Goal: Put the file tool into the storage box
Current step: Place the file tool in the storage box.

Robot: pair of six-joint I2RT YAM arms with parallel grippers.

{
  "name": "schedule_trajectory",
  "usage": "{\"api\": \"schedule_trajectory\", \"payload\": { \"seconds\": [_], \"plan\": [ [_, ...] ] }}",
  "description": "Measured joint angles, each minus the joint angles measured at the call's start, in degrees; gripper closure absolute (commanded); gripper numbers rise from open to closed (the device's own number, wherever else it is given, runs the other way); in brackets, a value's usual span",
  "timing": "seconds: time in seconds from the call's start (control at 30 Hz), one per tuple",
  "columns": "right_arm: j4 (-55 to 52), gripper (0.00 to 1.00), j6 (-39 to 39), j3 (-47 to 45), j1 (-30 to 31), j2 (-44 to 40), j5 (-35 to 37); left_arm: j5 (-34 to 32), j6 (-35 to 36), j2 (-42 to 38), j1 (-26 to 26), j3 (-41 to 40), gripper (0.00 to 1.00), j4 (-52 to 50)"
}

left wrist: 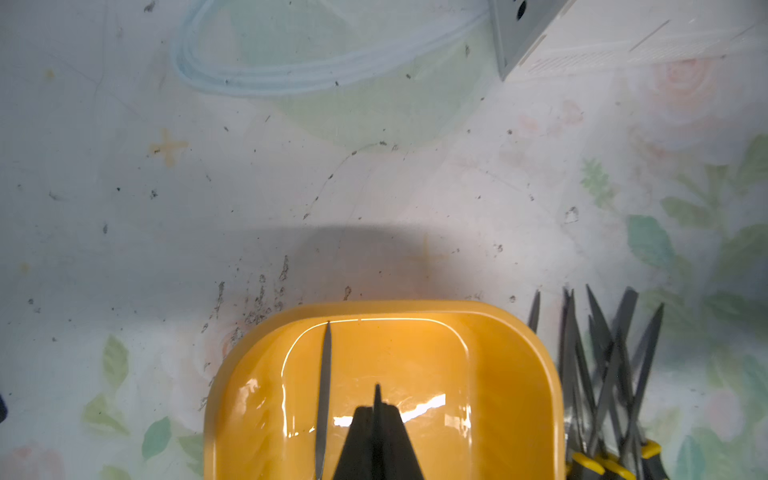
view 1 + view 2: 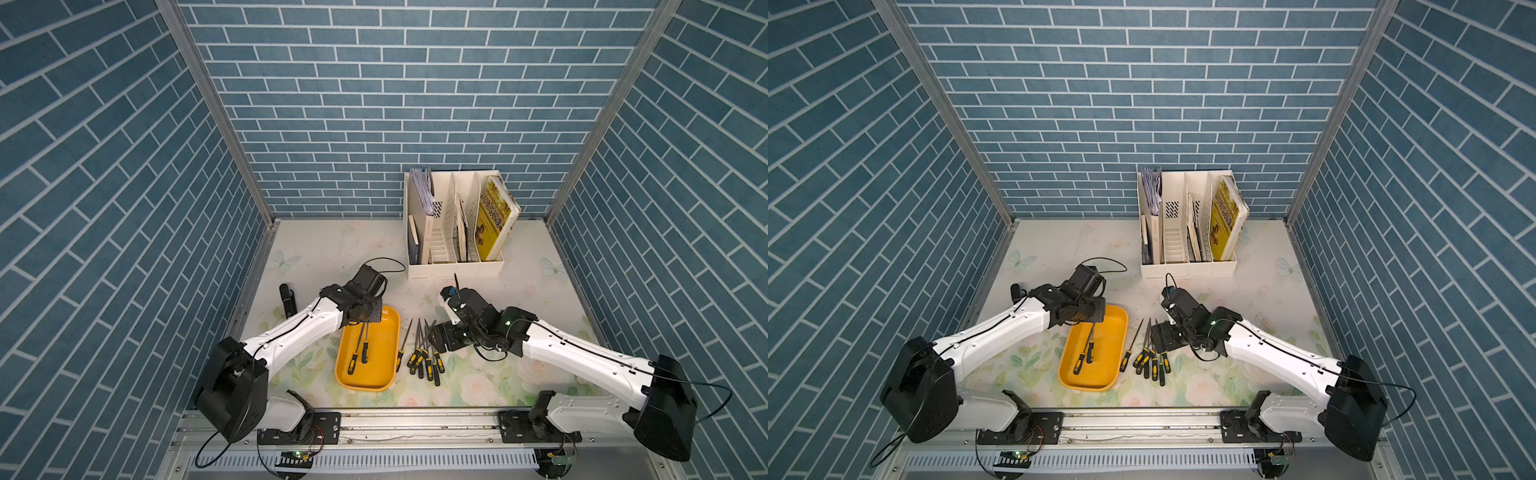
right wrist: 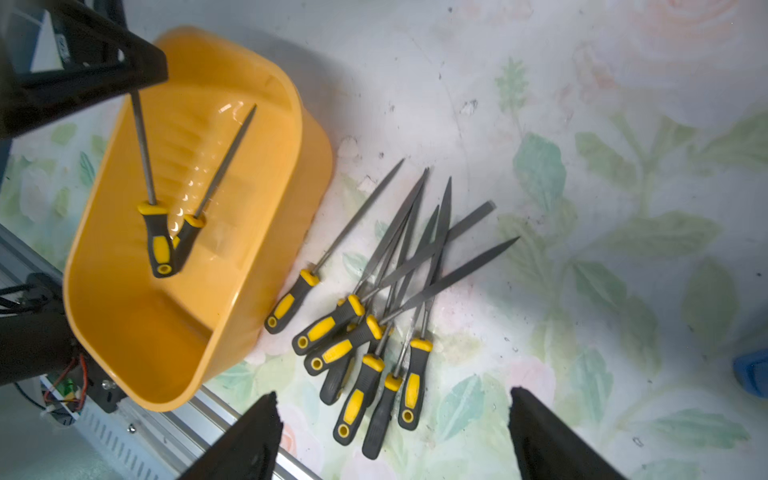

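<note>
The storage box (image 2: 384,357) is a glossy yellow-orange, and each file tool (image 3: 296,296) has a dull grey blade and a black handle with yellow bands. The table (image 2: 332,249) has a pale cover printed with pink roses, green leaves and faint butterflies, and the walls (image 2: 374,104) show a blue brick pattern with white joints. The desk organiser (image 2: 453,268) is white, the book (image 2: 494,220) in it yellow, and the left arm (image 2: 291,336) and right arm (image 2: 582,357) are white with black joints.

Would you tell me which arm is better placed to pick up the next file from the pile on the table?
Right. The right gripper hangs over the pile of files, jaws open; the left gripper is shut on a file over the storage box.
</note>
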Motion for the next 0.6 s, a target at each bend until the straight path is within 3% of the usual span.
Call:
{"api": "schedule_trajectory", "payload": {
  "seconds": [0.37,0.5,0.6],
  "plan": [
    [1.97,0.12,-0.61,-1.92,0.00,3.80,-0.68,-1.46,-0.70,4.09,-3.89,-4.48,1.00,3.28],
    [2.71,0.12,-0.85,-2.51,0.00,5.33,-0.68,-2.32,-1.25,5.62,-4.33,-4.61,0.93,4.31],
    [2.80,0.12,-1.01,-3.17,0.00,6.27,-0.68,-2.86,-1.68,5.84,-4.39,-4.98,0.82,4.76]
  ]
}}
